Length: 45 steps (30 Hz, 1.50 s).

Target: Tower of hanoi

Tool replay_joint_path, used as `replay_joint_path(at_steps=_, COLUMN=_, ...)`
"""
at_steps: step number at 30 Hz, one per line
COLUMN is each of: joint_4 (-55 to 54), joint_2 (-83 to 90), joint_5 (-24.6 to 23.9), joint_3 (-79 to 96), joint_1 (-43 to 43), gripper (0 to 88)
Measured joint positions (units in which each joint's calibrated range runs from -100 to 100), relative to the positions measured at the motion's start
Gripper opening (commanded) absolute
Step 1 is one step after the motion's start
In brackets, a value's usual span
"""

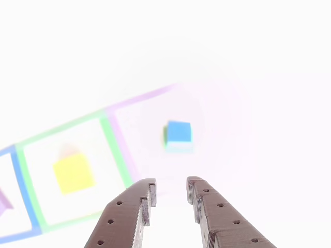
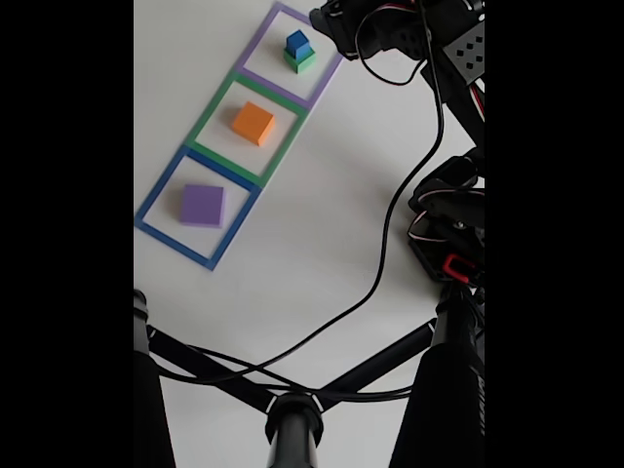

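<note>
The brown two-finger gripper [image 1: 170, 187] hung empty, jaws narrowly parted, just short of the small blue foam cube [image 1: 179, 132] atop a green foam block [image 2: 303, 61].

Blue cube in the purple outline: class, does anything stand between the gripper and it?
Nothing visible does. In the other view the open gripper faces the blue cube across bare white table. The fixed view shows the cube sitting on a green block.

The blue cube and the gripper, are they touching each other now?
Apart. In the other view, the gripper is open, and bare white table lies between its fingertips and the blue cube farther ahead.
</note>
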<state>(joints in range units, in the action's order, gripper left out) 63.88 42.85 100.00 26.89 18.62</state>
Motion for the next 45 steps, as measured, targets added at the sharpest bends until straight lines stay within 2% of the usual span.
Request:
replay_joint_path(at_steps=2, joint_4=11.00, joint_2=0.25, joint_5=0.00, joint_3=-8.27, joint_1=-2.37, gripper=0.1)
replay_joint_path(at_steps=5, joint_4=21.51, joint_2=0.68, joint_5=0.00, joint_3=-17.93, joint_1=-6.63, gripper=0.1)
replay_joint_path(at_steps=12, joint_4=32.58, joint_2=1.18, joint_5=0.00, joint_3=-31.68, joint_1=-13.18, gripper=1.8)
replay_joint_path(at_steps=19, joint_4=33.95, joint_2=3.12, joint_5=0.00, joint_3=-30.64, joint_1=-15.72, gripper=20.5)
replay_joint_path(at_steps=24, joint_4=24.16, joint_2=10.30, joint_5=0.00, joint_3=-15.06, joint_1=-14.90, gripper=29.1)
replay_joint_path(at_steps=33, joint_4=-4.98, joint_2=23.13, joint_5=0.00, joint_3=22.80, joint_1=-15.23, gripper=32.4)
replay_joint_path(at_steps=40, joint_4=-28.65, joint_2=22.71, joint_5=0.00, joint_3=43.95, joint_1=-15.39, gripper=34.3)
replay_joint_path(at_steps=45, joint_4=-47.99, joint_2=16.12, joint_5=0.00, joint_3=54.40, joint_1=-14.98, gripper=35.4)
